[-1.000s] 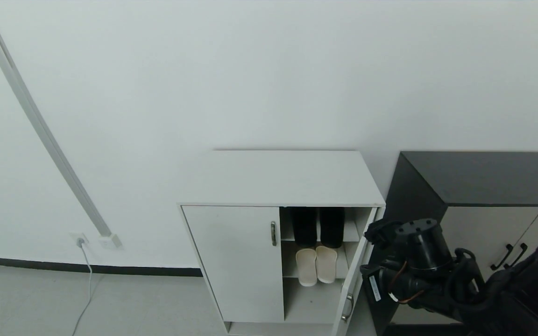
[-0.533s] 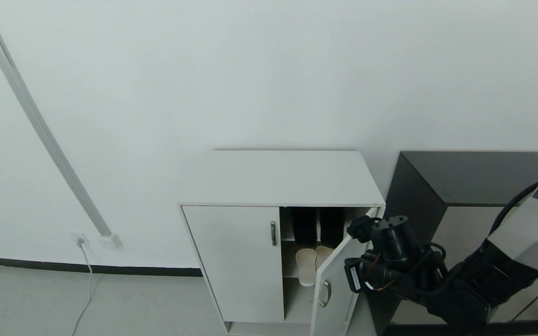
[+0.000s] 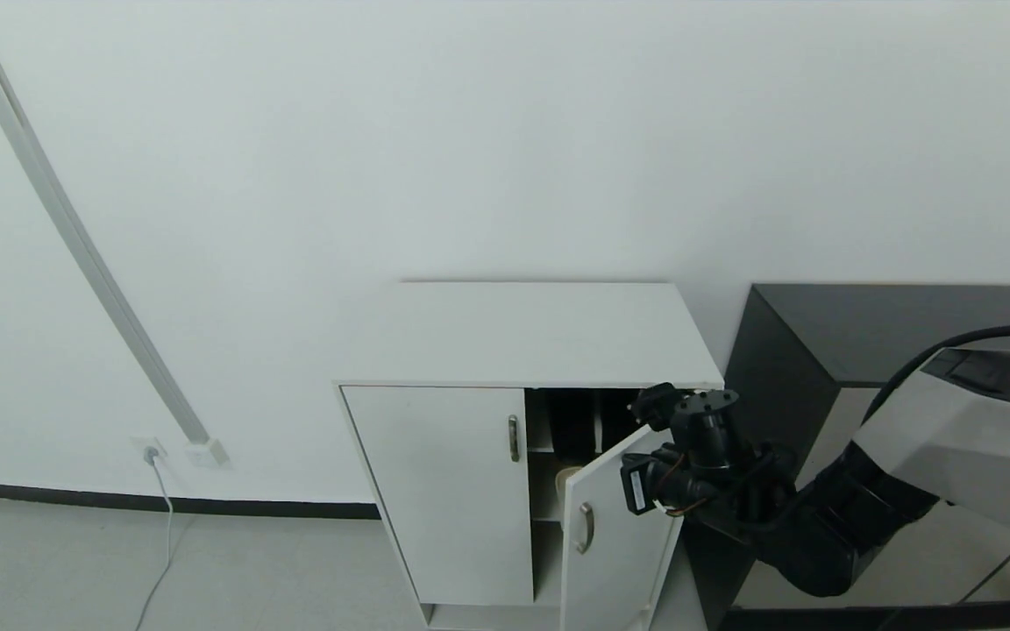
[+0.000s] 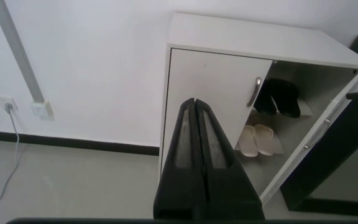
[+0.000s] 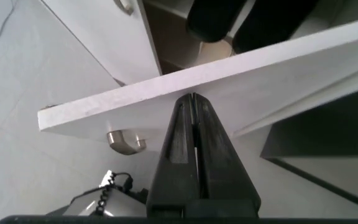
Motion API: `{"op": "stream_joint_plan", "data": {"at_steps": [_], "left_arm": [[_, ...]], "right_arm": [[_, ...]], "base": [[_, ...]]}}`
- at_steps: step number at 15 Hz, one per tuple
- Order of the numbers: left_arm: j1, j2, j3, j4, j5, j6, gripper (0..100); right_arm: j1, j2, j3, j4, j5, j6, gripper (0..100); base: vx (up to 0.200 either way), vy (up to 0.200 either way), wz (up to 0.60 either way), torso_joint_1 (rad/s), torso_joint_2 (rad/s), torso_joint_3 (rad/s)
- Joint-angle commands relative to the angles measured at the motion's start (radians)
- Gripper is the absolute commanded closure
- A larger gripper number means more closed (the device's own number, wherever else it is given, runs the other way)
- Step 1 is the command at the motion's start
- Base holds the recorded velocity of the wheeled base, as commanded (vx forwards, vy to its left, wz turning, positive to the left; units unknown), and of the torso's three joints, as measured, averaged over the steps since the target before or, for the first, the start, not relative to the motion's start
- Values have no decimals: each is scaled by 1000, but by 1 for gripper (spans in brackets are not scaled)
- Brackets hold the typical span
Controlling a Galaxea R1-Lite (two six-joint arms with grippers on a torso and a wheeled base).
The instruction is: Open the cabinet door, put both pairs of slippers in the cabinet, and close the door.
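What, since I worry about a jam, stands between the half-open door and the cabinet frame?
Nothing visible does. The black slippers and white slippers sit back on their shelves, and the right gripper is outside the door.

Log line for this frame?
right door: half open | right gripper: shut, against door | black slippers, beige slippers: shelved | left gripper: shut

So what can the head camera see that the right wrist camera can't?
Head camera: the wall socket and the whole white cabinet with its flat top. Right wrist camera: the right gripper, shut, with its tips against the partly open door, seen close from above. Both: that door, its handle, and the black slippers on the shelf inside.
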Motion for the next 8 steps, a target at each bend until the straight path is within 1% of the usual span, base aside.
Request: {"op": "stream_joint_plan", "data": {"at_steps": [1,8], "left_arm": [[0,1,0,-1,0,0,100],[0,1,0,1,0,0,100]], "right_arm": [[-7,63,-51,-8,0,0,100],[-29,146,-212,-5,-5,-3,100]], "base": [[0,0,0,0,0,0],[0,0,0,0,0,0]]}}
